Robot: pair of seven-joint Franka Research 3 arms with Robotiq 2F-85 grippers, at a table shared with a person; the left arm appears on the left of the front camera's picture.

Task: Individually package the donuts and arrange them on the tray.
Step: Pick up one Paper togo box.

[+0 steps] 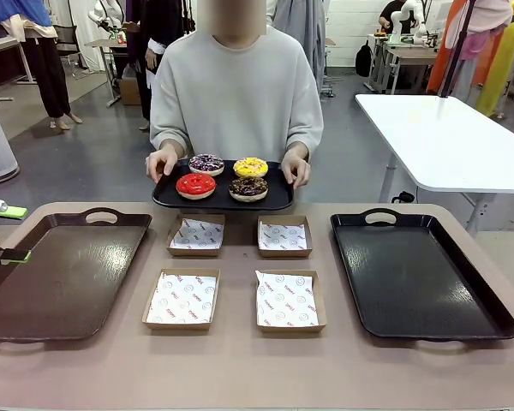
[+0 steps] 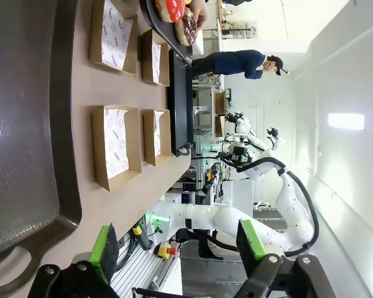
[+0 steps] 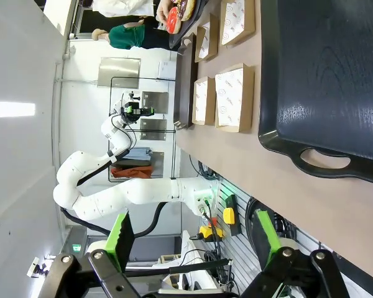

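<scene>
Across the table a person holds a small black tray (image 1: 167, 199) with both hands. On it lie several donuts: a red donut (image 1: 195, 184), a yellow donut (image 1: 250, 167), a sprinkled chocolate donut (image 1: 206, 163) and a dark chocolate donut (image 1: 248, 188). The red donut (image 2: 174, 9) and a chocolate donut (image 2: 188, 25) show again at the top of the left wrist view. My left gripper (image 1: 8, 233) stands open at the table's left edge, beside the brown tray (image 1: 68, 274). Its green pads are spread wide (image 2: 177, 245), nothing between them. My right gripper (image 3: 193, 233) is open too, off the table edge near the black tray (image 3: 323, 74).
Several paper-lined cardboard boxes lie in two rows mid-table, among them one at near left (image 1: 182, 299) and one at near right (image 1: 289, 300). The large black tray (image 1: 415, 274) lies to their right. A white table (image 1: 445, 137) stands beyond at the right.
</scene>
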